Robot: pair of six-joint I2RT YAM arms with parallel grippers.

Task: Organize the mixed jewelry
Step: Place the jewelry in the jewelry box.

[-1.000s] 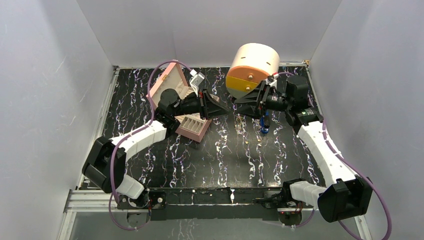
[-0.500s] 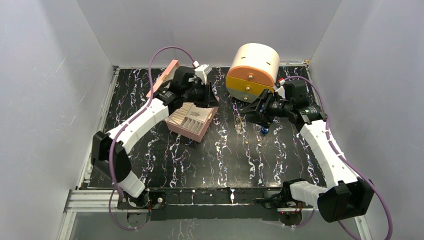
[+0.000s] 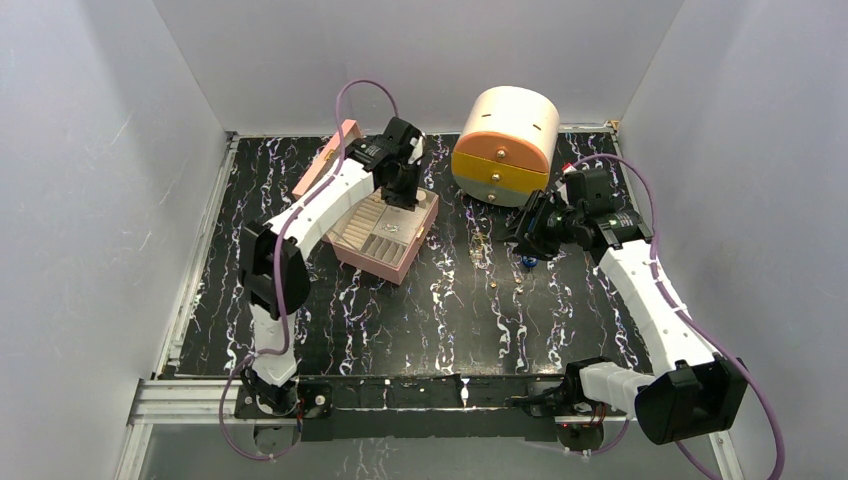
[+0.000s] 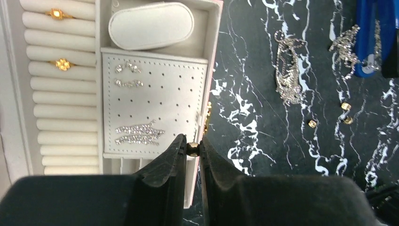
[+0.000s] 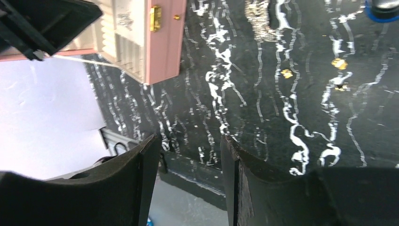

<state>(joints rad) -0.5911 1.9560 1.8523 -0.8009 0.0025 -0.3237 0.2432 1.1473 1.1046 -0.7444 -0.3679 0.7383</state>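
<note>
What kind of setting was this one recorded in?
Probably a lab robot test cell, not a home: plain white panel walls box in a black marble-patterned tabletop, with a bare metal mounting rail along its near edge.

- No text, label, brand, number or sign is showing legibly in any of the views.
</note>
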